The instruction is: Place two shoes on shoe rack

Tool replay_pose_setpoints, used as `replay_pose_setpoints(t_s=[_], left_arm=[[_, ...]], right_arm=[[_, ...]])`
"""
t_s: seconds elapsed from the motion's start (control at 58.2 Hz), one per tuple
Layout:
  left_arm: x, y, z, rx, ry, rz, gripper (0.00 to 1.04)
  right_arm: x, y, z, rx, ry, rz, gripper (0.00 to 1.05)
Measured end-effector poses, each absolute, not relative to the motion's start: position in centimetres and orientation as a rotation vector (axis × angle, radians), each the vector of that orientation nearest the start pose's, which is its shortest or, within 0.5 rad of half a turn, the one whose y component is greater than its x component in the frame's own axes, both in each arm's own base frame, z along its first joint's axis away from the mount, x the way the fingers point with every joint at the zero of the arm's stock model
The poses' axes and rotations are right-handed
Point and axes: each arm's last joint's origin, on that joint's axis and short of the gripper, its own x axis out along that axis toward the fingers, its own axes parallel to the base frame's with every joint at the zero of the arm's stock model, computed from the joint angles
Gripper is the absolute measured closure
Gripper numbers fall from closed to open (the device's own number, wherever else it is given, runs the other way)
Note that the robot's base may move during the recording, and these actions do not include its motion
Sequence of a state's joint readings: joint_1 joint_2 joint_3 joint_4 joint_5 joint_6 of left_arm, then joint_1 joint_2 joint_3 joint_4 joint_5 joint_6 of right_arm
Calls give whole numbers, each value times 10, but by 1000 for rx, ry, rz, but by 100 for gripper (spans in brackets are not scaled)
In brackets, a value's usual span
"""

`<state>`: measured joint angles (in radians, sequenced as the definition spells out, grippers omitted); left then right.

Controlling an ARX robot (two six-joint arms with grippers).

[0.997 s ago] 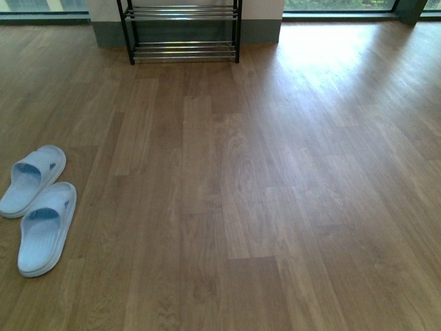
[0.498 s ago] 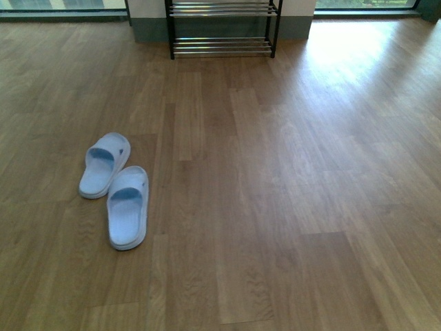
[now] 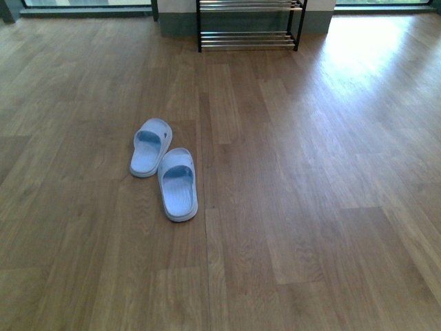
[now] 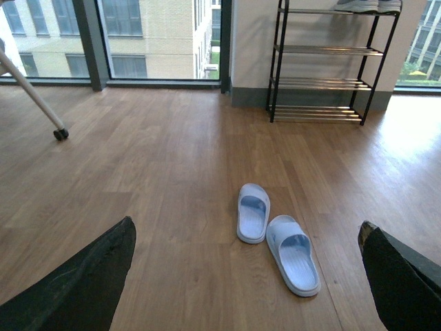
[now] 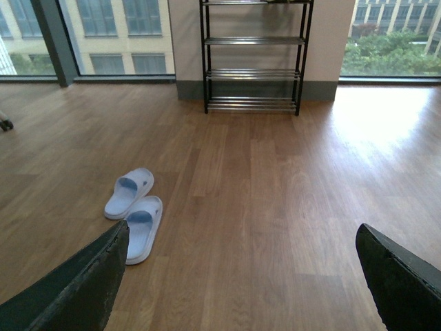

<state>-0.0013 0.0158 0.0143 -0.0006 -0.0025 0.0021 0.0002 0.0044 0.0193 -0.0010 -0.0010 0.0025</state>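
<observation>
With the left gripper (image 4: 246,233) and right gripper (image 5: 241,231) wide open, the two pale blue slides (image 3: 178,185) lie side by side on the floor (image 3: 310,207) (seemingly touching), well short of the shoe rack (image 3: 248,40), toes and long axes aimed toward it, so a low grasp could shove one against its neighbour

Bright room, home or office unclear: wood-plank floor (image 3: 289,207), floor-to-ceiling windows (image 4: 48,41) facing a brick building (image 4: 169,27), black shoe rack (image 5: 253,72) against the wall (image 5: 325,34).
</observation>
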Motion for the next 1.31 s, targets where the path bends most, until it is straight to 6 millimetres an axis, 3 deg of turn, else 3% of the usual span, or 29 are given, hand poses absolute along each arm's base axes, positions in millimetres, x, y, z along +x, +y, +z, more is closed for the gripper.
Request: replay_pose_setpoints(t_s=[1.306], left_arm=[[98,0,167,2,2,-1,9]], right_arm=[[97,0,170,2,-15,0,9]])
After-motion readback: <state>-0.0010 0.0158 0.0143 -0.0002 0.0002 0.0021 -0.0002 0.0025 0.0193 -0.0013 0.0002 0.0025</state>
